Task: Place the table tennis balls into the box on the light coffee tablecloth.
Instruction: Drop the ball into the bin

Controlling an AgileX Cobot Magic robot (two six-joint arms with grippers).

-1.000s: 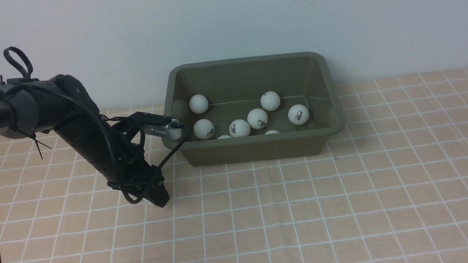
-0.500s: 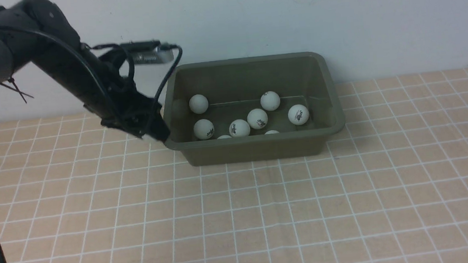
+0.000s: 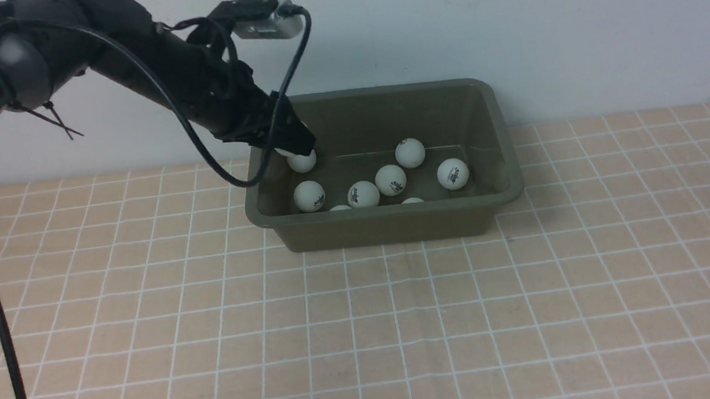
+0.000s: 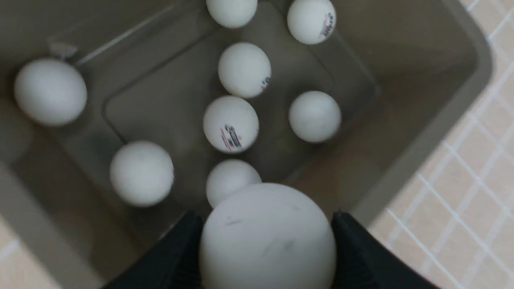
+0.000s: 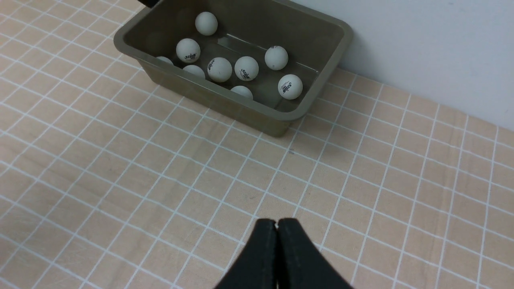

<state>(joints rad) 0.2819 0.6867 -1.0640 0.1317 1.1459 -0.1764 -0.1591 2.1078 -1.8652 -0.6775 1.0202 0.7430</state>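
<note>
The left gripper [image 4: 267, 241] holds a white ball [image 4: 268, 237] over the left end of the green box [image 3: 395, 221]; the right gripper [image 5: 277, 228] hangs shut above the tablecloth [image 5: 120, 168].

A plain, pale grey-white wall [image 3: 506, 19] stands behind the work surface; faint scuff marks show on it.

Plain pale wall [image 3: 571, 26] behind.
</note>
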